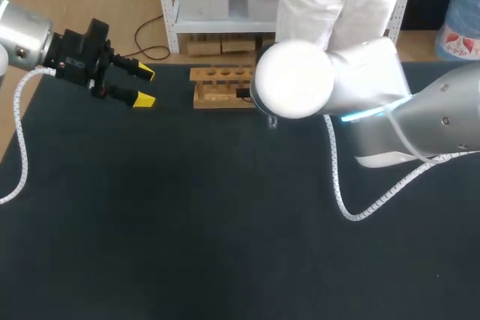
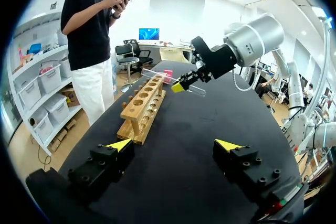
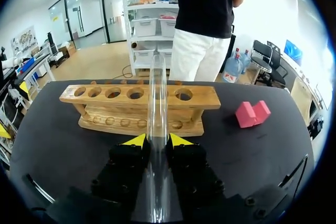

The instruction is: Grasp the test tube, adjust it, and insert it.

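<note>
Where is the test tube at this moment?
In the right wrist view, the test tube is held in the right gripper, reaching out over the wooden rack.

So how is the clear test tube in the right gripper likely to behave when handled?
The test tube looks like thin clear glass, so it is probably stiff and light, but fragile if squeezed hard. Its smooth round wall, pinched only near one end by the right gripper, may slip or pivot. Laid on the table, it would likely roll.
</note>
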Available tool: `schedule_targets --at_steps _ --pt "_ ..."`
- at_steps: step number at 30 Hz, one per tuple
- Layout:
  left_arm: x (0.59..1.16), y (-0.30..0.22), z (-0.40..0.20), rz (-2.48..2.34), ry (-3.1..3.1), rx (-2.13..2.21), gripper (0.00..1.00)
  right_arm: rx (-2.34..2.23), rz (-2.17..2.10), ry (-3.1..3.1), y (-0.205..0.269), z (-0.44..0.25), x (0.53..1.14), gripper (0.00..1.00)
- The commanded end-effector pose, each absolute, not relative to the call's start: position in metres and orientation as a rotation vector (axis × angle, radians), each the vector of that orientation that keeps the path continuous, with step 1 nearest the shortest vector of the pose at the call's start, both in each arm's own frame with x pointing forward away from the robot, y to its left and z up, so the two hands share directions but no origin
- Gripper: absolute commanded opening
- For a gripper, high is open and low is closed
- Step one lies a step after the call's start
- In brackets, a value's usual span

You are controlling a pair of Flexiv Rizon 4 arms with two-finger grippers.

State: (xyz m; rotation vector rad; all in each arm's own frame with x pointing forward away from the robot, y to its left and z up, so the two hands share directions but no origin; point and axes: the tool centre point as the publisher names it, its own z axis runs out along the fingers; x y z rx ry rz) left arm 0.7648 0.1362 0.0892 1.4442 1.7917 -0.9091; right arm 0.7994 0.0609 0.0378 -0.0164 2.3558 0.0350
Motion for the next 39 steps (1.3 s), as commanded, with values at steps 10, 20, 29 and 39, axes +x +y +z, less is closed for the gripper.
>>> schedule_targets --at_steps 10,20,29,39 --pt "0.766 0.136 0.088 -0.910 1.789 1.446 1.00 -0.013 0.078 2.451 0.062 0.027 0.801 0.00" --pt "0.766 0.136 0.088 -0.910 1.789 1.446 1.00 -0.046 0.134 2.526 0.061 0.024 0.801 0.00" --pt "0.766 0.136 0.088 -0.910 1.789 1.446 1.00 -0.059 0.129 2.555 0.062 0.020 0.800 0.00" --pt "0.766 0.136 0.088 -0.910 1.789 1.446 1.00 -0.030 0.122 2.546 0.060 0.025 0.795 0.00"
